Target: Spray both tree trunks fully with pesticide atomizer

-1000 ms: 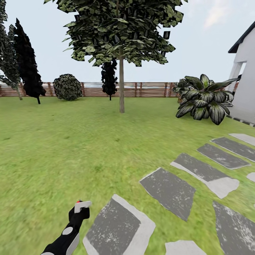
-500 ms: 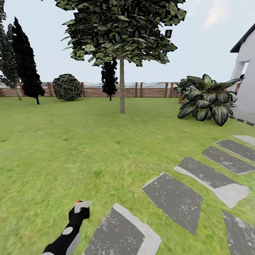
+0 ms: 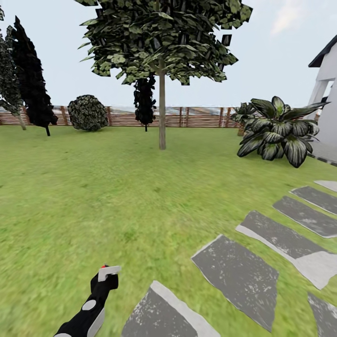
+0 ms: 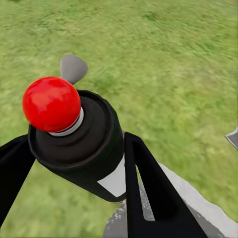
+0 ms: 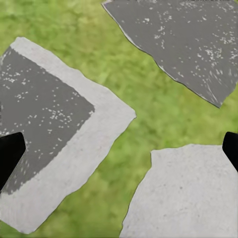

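Ahead of you the garden lawn [image 3: 117, 196] runs back to the brown slat fence [image 3: 196, 118]. Starting at the far left, dark cypress-like trees [image 3: 29, 79] stand against that fence, with a round bush [image 3: 87, 113] just to their right.

Low at the left edge of the head view, your left claw [image 3: 106, 276] is clamped on the pesticide atomizer [image 3: 108, 273], held above the grass with its pale trigger head and red spot uppermost. From the left wrist camera you see the dark bottle [image 4: 79, 144] pinched between the two black fingers [image 4: 148, 193], a round red cap on its end and a strip of white label showing between bottle and finger.

Moving toward the middle, one broad-canopied tree [image 3: 164, 40] rises from the lawn, its straight grey-brown trunk [image 3: 162, 112] well ahead of the atomizer; a narrow dark tree stands behind it near the fence.

Further right, grey stepping stones [image 3: 236, 274] cross the grass diagonally, and a large leafy plant [image 3: 276, 131] sits beside the corner of the white house [image 3: 327, 98].

Your right claw [image 5: 119, 153] stands wide open over more stones and grass, a black fingertip [image 5: 10, 153] at each side of its wrist picture.
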